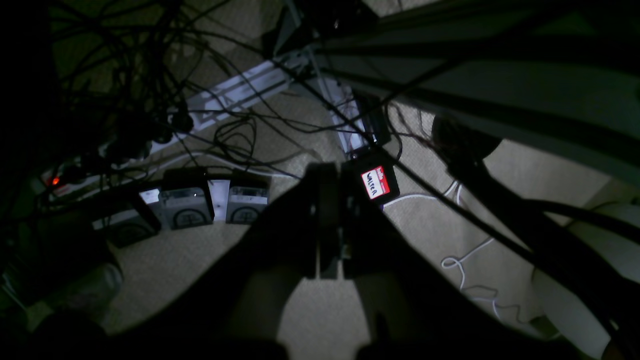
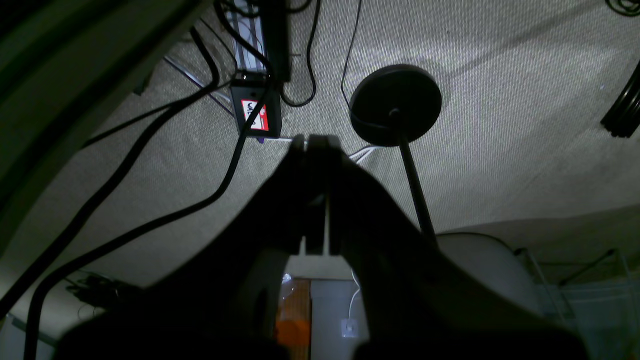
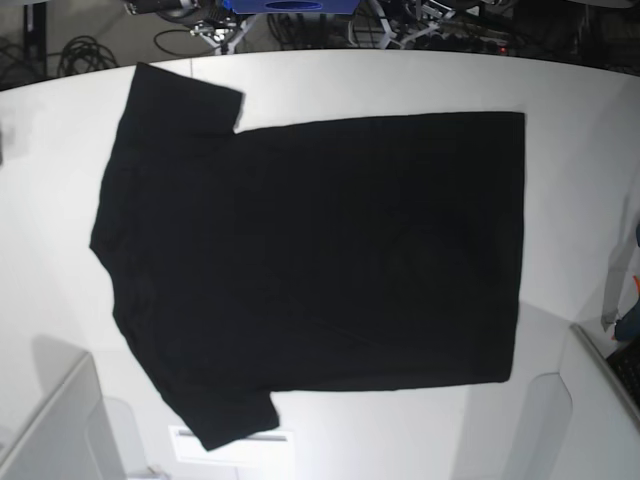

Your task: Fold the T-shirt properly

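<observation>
T-shirt (image 3: 320, 260) lies flat, unfolded on the white worktop (image 3: 400, 85), margins bare; left hand (image 1: 330, 220) and right hand (image 2: 315, 195) pinched closed, holding nothing.

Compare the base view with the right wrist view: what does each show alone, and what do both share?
Base view only: the large black short-sleeved T-shirt spread flat, plain side up, on the white table. Right wrist view only: the shut right claw over beige carpet, a round black stand base and black cables. Shared: nothing recognisable in both.
</observation>
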`<state>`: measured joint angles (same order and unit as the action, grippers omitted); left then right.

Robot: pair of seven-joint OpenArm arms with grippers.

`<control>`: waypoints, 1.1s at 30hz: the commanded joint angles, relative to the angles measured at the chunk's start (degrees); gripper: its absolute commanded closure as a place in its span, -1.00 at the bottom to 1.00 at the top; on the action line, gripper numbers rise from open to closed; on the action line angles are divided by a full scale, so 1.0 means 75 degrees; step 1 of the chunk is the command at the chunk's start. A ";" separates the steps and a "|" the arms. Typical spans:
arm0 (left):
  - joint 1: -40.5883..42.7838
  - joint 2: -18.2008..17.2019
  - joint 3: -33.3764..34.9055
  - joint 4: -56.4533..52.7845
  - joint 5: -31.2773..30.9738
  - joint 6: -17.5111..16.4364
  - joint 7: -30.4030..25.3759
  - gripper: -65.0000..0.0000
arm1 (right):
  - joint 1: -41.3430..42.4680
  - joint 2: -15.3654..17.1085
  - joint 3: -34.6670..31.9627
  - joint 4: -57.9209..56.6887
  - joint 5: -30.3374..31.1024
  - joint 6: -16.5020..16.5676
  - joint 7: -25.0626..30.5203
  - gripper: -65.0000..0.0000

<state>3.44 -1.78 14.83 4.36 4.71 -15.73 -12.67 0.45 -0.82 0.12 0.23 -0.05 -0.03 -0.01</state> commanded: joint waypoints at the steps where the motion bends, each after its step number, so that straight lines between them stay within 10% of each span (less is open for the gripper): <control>1: 0.0051 -0.0026 -0.0026 -0.0001 -0.0001 -0.0066 -0.0017 1.00 | 0.0052 0.0010 0.0002 -0.0013 0.0013 -0.0037 0.0007 1.00; 7: 0.0133 -0.0026 -0.0073 0.0022 -0.0036 -0.0066 -0.0017 0.77 | -0.0265 0.0021 0.0013 0.0046 0.0013 -0.0048 0.0054 -0.11; 12: 0.0145 -0.0003 -0.0073 -0.0001 -0.0036 -0.0066 -0.0017 0.38 | -0.0300 0.0057 0.0013 0.0046 0.0013 -0.0048 0.0054 0.23; 15: 0.0145 -0.0003 -0.0084 0.0034 -0.0036 -0.0066 -0.0017 0.44 | -0.0300 0.0057 -0.0010 0.0046 0.0001 -0.0048 0.0019 1.00; 24: 0.0145 -0.0015 -0.0084 0.0034 -0.0048 -0.0066 -0.0017 0.40 | -0.0335 0.0068 0.0013 0.0046 0.0013 -0.0048 0.0042 1.00; 30: 0.0145 -0.0015 -0.0084 0.0011 -0.0048 -0.0066 -0.0017 0.40 | -0.0406 0.0045 -0.0022 0.0046 0.0001 -0.0048 0.0054 -0.45; 33: 0.0145 -0.0015 -0.0084 0.0011 -0.0048 -0.0066 -0.0017 0.40 | -0.0523 0.0045 -0.0022 0.0303 0.0001 -0.0048 0.0054 -0.73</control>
<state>4.27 -1.80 14.28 4.49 4.40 -15.73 -12.62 -3.46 -0.36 0.10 2.46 -0.10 -0.05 0.43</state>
